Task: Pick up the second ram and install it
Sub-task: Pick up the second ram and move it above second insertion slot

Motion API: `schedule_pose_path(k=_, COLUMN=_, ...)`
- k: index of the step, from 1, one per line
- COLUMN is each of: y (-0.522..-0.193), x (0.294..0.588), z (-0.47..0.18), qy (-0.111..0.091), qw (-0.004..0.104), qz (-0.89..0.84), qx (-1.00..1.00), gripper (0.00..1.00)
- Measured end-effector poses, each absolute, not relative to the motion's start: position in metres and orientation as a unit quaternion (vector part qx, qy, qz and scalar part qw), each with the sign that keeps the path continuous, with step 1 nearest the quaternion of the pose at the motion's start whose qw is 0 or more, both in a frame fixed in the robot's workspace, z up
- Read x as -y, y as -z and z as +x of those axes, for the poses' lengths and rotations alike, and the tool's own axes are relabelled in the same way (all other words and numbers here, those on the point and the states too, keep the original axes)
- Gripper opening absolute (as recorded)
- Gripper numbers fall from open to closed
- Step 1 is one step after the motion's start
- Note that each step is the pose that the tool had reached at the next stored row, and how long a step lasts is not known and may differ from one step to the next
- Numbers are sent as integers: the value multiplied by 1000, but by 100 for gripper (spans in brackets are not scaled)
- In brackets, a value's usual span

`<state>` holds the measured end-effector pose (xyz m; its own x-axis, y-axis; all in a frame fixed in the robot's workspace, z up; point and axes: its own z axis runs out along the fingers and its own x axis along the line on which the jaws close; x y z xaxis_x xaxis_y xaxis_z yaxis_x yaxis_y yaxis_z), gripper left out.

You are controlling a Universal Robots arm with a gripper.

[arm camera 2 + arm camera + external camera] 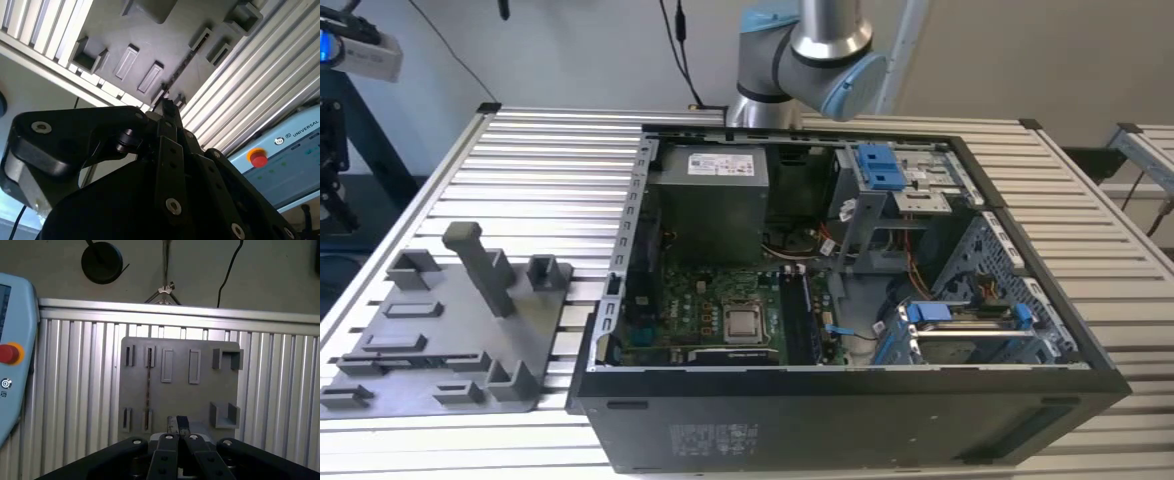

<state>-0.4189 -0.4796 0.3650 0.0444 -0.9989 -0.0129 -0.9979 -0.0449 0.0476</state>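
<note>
Your fingers [173,426] are pressed together, hovering by the grey tray [200,400] on the counter [75,390], while the second ram [148,390] stands edge-on in slots near the tray's side edge.

The arm [803,55] holds its gripper [178,422] facing downward, fingers [173,425] pressed together.

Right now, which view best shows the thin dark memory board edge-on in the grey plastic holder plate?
First wrist view: the memory board runs as one whole straight bar across the holder plate. The second wrist view shows it slanted; the exterior view, its plate.
</note>
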Motion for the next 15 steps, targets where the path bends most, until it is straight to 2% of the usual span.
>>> schedule_pose_path(k=1, y=-365, x=480, z=-419, qy=21, qw=13, qz=723, qx=691, gripper=12)
schedule_pose_path(k=4, y=-365, x=480, z=-419, qy=21, qw=13, qz=723, qx=691, gripper=30)
schedule_pose_path(k=5, y=-365, x=480, z=-419, qy=21, qw=13, qz=723, qx=691, gripper=30)
schedule_pose_path(k=6, y=-365, x=480, z=-419, qy=21, qw=13, qz=722, qx=691, gripper=36)
schedule_pose_path(k=15, y=-364, x=480, z=-419, qy=21, qw=13, qz=723, qx=691, gripper=36)
